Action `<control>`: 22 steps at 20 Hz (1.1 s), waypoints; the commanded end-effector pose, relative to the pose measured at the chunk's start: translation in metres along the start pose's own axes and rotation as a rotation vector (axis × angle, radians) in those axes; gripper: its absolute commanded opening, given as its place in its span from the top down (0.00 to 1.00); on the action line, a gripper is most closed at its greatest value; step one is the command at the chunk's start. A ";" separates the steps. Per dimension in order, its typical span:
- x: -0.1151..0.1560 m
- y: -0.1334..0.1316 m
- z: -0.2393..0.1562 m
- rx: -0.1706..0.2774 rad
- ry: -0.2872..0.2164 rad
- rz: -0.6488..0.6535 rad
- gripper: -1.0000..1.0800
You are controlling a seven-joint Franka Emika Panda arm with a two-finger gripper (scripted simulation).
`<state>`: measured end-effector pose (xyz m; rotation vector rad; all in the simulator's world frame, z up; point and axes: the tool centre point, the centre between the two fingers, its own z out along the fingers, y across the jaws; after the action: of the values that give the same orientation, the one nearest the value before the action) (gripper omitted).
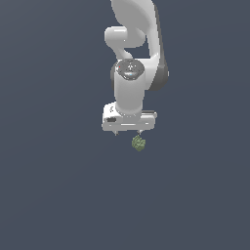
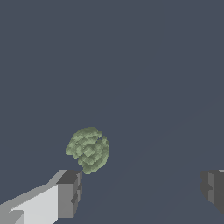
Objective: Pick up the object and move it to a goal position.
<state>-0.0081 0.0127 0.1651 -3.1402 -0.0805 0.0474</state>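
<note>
The object (image 1: 138, 143) is a tiny lumpy olive-green thing with a bumpy surface, lying on the dark grey floor. It sits just below my white gripper (image 1: 127, 132) in the exterior view, toward that view's right, near one fingertip. In the wrist view the object (image 2: 88, 149) lies beyond the fingertips, close to one finger (image 2: 69, 192) and off the middle of the gap. My gripper (image 2: 140, 189) is open wide and holds nothing. The two jaws stand far apart.
The white arm (image 1: 134, 44) rises behind the gripper in the exterior view. A plain dark grey floor (image 1: 58, 195) lies all around.
</note>
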 end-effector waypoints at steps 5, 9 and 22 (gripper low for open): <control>0.000 -0.003 0.003 0.003 -0.005 -0.005 0.04; -0.002 -0.011 0.009 0.011 -0.019 -0.009 0.04; -0.003 -0.016 0.015 0.011 -0.019 -0.059 0.04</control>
<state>-0.0116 0.0277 0.1517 -3.1252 -0.1462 0.0780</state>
